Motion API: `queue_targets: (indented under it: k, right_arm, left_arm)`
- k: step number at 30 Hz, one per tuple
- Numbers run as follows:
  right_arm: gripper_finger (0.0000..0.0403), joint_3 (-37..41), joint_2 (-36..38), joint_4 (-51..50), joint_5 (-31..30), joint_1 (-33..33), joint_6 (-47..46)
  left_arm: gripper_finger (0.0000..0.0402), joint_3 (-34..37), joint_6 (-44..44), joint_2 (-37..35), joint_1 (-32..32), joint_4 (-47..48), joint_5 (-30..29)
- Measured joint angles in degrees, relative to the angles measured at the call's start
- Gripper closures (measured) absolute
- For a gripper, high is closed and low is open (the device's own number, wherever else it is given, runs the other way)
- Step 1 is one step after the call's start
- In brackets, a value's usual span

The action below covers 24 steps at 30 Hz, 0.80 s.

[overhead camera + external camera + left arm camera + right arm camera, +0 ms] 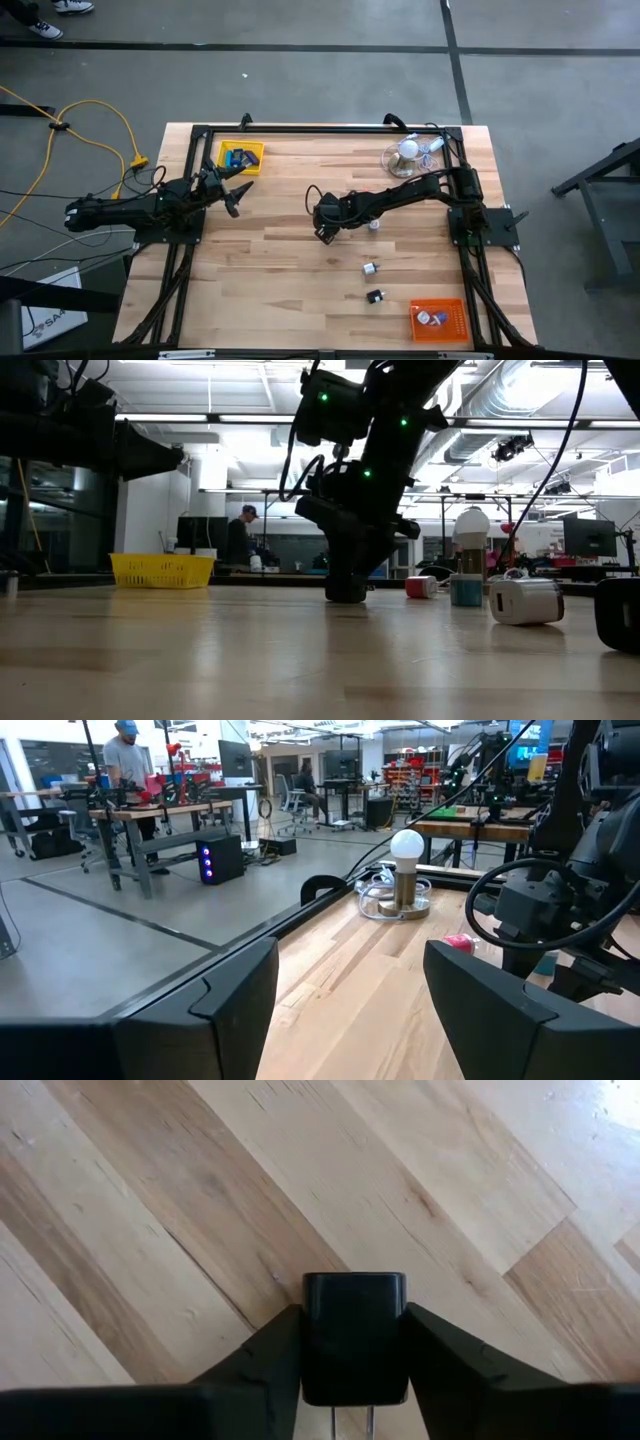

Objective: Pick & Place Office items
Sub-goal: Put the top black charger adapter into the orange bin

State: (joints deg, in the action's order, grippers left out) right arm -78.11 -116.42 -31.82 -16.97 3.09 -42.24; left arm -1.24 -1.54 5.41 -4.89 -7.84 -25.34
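My right gripper [325, 232] is down at the middle of the table, shut on a small black block [354, 1335] with two metal prongs showing at its near end. More office items lie loose to its right: a white piece [371, 268], a black piece [375, 296] and a small bit [374, 224]. The low view shows a white piece [527, 601], a red bit [421, 587] and a teal one [465, 592]. My left gripper [237, 195] waits open beside the yellow tray [241, 157], which holds blue pieces. My right gripper pinches the black block's two opposite sides [310, 1342] between its two fingers [268, 1355]. The fingers slant steeply down from the table's right. In the low view the gripper [347, 592] reaches the table top; whether the block is lifted, I cannot tell.
An orange tray [438, 321] with small items sits at the near right corner. A white ball-shaped object [408, 150] with a clear wiry tangle stands at the far right. A black frame runs along the table's far edge. Bare wood lies near left.
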Motion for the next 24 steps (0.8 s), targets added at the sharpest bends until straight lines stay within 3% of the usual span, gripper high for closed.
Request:
queue_targets:
  k: [16,24]
  right_arm:
    - [0.0266,-0.02,0.21,0.05,0.03,0.02,1.66]
    - [0.0266,-0.07,5.33,-1.1,-1.13,0.71,6.08]
  left_arm:
    - [0.0159,0.0,0.0,-0.01,0.0,0.0,0.02]
    - [0.0159,-0.01,0.0,-0.02,0.0,0.02,0.01]
